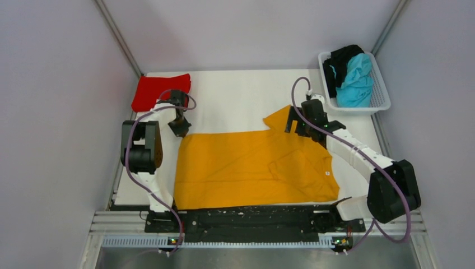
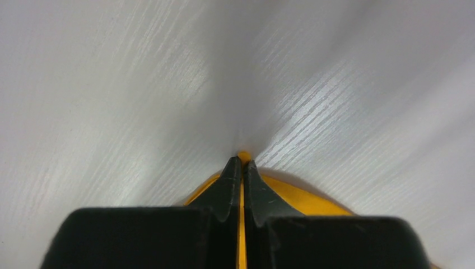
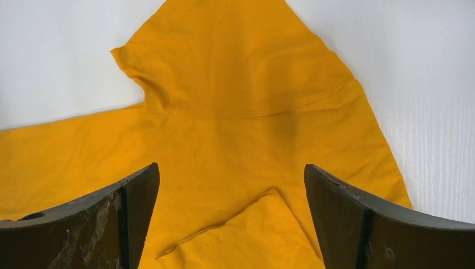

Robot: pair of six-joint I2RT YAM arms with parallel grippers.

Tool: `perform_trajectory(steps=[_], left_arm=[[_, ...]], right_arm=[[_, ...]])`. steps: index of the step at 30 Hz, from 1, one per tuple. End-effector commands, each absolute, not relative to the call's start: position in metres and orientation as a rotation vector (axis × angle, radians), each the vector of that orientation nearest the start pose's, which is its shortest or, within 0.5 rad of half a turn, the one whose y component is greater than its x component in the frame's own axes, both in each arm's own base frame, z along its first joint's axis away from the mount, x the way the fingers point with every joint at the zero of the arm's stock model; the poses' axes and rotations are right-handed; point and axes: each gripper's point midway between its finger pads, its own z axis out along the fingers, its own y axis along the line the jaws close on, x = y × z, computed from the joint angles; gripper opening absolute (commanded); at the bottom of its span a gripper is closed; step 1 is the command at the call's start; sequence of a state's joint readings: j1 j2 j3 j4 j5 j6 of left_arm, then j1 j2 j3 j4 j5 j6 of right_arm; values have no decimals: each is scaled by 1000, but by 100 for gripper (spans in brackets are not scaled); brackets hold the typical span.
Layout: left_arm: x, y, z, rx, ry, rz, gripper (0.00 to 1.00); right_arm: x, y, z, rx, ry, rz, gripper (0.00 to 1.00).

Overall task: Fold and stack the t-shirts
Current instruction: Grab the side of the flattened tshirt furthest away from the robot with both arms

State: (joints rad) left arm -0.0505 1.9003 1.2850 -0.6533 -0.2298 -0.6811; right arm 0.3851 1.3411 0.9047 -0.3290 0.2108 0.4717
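Mostly flat orange-yellow t-shirt (image 1: pixel 252 168), sleeve splayed, left gripper (image 2: pixel 242 164) pinching corner

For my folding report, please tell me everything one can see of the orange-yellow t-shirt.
The orange-yellow t-shirt is plain, thin-looking cloth, spread flat on the white table, hem toward the left, collar toward the right. One sleeve points away from the arms; a smaller flap lies folded onto the body. The left gripper is shut on its far left corner. The open right gripper hangs over the sleeve.
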Motion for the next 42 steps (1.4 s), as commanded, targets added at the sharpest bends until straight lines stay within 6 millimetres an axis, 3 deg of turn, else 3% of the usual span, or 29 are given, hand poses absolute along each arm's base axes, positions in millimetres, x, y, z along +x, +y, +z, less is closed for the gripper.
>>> perform_trajectory(steps=[1, 7, 8, 12, 17, 23, 32, 34, 41, 42], left_arm=[[361, -10, 18, -908, 2707, 184, 0], [365, -9, 38, -891, 2659, 163, 0], [365, -9, 39, -890, 2656, 158, 0], [364, -9, 45, -889, 2645, 156, 0], [366, -7, 54, -884, 2625, 152, 0], [369, -7, 66, -867, 2605, 148, 0], [371, -7, 72, -856, 2595, 139, 0], [370, -7, 73, -854, 2593, 140, 0], [371, -8, 76, -847, 2584, 126, 0], [372, -8, 78, -842, 2581, 123, 0]], right_arm=[[377, 121, 133, 176, 2267, 148, 99], [438, 138, 121, 136, 2279, 92, 94], [444, 139, 110, 129, 2298, 66, 93], [482, 142, 101, 128, 2285, -11, 90], [508, 143, 79, 137, 2304, -84, 85], [516, 142, 54, 156, 2338, -131, 78], [498, 130, 34, 176, 2367, -185, 60], [497, 129, 37, 180, 2357, -182, 51], [516, 140, 56, 179, 2278, -116, 1], [519, 142, 62, 176, 2264, -103, 0]])
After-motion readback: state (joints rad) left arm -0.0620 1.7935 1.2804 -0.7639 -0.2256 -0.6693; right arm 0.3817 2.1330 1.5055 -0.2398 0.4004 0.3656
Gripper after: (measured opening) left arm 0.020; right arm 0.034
